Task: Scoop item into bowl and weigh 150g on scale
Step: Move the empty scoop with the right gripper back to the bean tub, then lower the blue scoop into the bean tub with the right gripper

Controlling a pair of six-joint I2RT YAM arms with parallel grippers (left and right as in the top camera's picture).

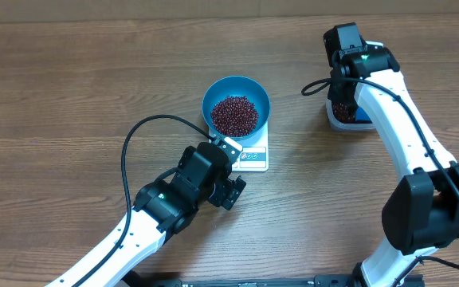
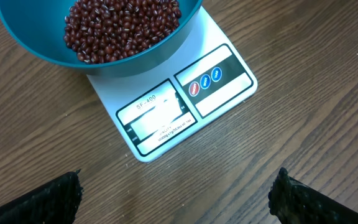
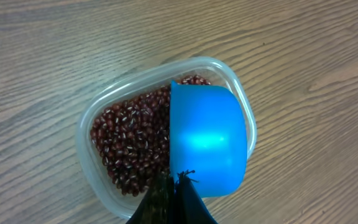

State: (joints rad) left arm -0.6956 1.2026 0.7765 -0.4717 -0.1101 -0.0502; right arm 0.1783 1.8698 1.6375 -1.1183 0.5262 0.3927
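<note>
The blue bowl (image 1: 236, 89) stands on the white scale (image 1: 251, 158), holding a heap of red-brown beans (image 1: 233, 115). In the left wrist view the bowl (image 2: 148, 59), its beans (image 2: 120, 25) and the scale (image 2: 219, 34) fill the top. My left gripper (image 1: 228, 169) (image 2: 178, 202) hangs open just in front of the scale's display, with nothing between its fingertips (image 2: 64, 186). My right gripper (image 3: 178, 179) (image 1: 345, 100) is shut on a small blue scoop (image 3: 207, 140). It holds the scoop over a clear tub (image 3: 84, 134) of beans (image 3: 132, 146); the scoop's handle is hidden.
The clear tub (image 1: 345, 121) sits on the wooden table at the right, under the right arm. A black cable (image 1: 126, 159) loops over the table left of the left arm. The left arm stretches from the bottom left corner.
</note>
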